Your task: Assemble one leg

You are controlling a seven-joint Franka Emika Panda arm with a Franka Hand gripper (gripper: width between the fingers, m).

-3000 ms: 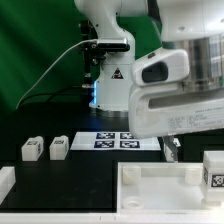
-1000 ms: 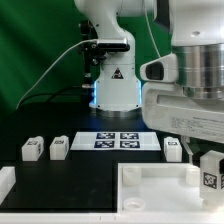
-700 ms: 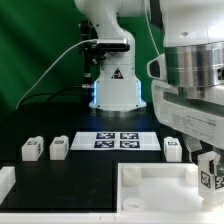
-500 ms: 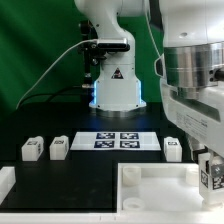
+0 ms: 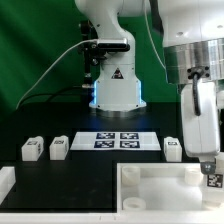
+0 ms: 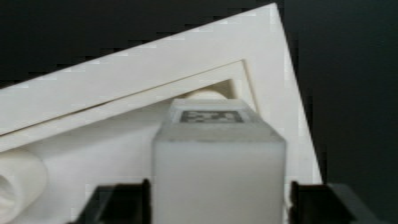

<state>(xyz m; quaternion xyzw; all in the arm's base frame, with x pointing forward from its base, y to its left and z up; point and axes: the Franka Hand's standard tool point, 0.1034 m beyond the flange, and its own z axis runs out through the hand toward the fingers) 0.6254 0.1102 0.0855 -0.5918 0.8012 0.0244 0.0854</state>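
Observation:
The leg (image 5: 214, 181), a small white block with a black-and-white tag, stands upright over the corner of the large white panel (image 5: 150, 186) on the exterior view's right. My gripper (image 5: 211, 170) comes down from above and is shut on it. In the wrist view the leg (image 6: 217, 150) fills the space between my two dark fingers (image 6: 121, 205), and my gripper (image 6: 217, 206) holds its sides. Below it lie the panel's corner (image 6: 107, 110) and a raised round socket (image 6: 206, 95), partly hidden by the leg.
Two more legs (image 5: 31, 149) (image 5: 59, 147) stand on the black table at the exterior view's left. A third (image 5: 172, 149) stands beside the marker board (image 5: 118, 140). The arm's white base (image 5: 112, 85) rises behind. A white part (image 5: 5, 181) lies at the front left.
My hand has turned about its vertical axis over the panel's corner, showing a narrower side now. The leg sits slightly lower in the exterior view. The other legs have not moved.

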